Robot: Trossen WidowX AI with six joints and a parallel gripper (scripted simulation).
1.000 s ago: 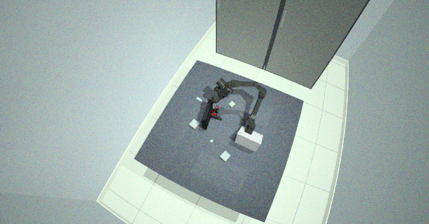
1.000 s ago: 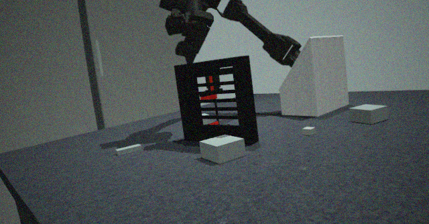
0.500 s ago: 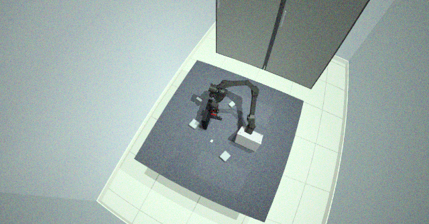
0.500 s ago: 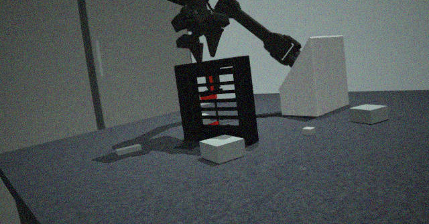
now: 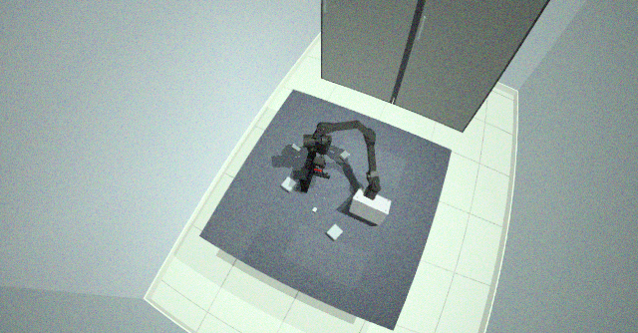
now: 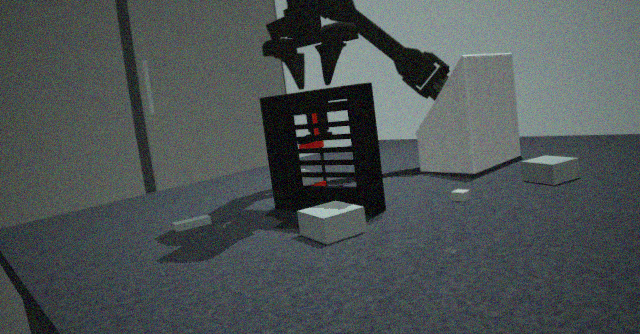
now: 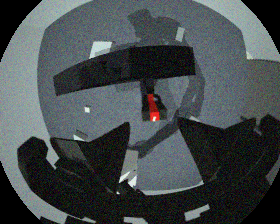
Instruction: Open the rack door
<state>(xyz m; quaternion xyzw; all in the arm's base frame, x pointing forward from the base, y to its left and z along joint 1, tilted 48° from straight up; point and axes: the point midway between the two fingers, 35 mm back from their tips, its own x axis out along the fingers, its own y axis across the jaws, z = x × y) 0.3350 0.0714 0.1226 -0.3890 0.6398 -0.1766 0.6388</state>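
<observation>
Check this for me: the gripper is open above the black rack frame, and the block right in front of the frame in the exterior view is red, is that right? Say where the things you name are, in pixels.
Not quite: the block [image 5: 288, 183] [image 6: 331, 224] is whitish, as the exterior view shows.

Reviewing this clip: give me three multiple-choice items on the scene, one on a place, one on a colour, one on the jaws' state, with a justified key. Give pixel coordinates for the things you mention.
1. Where does the arm's mount, the wedge-shaped block, stand?
A) On the dark mat
B) On the pale tiles
C) Against the tall cabinet

2. What colour are the bright parts seen through the black frame's openings?
A) Blue
B) Red
C) Yellow

3. How are the jaws?
A) Shut on a white box
B) Fully closed, tips together
C) Parted, with nothing between them

Key:
1 A: the block [image 5: 370, 210] [image 6: 492, 114] has mat on every visible side.
2 B: red parts [image 6: 311, 145] [image 7: 153, 107] show beyond the black frame [image 6: 367, 149] [image 7: 163, 60].
3 C: a gap shows between the fingertips, above the frame.
</observation>
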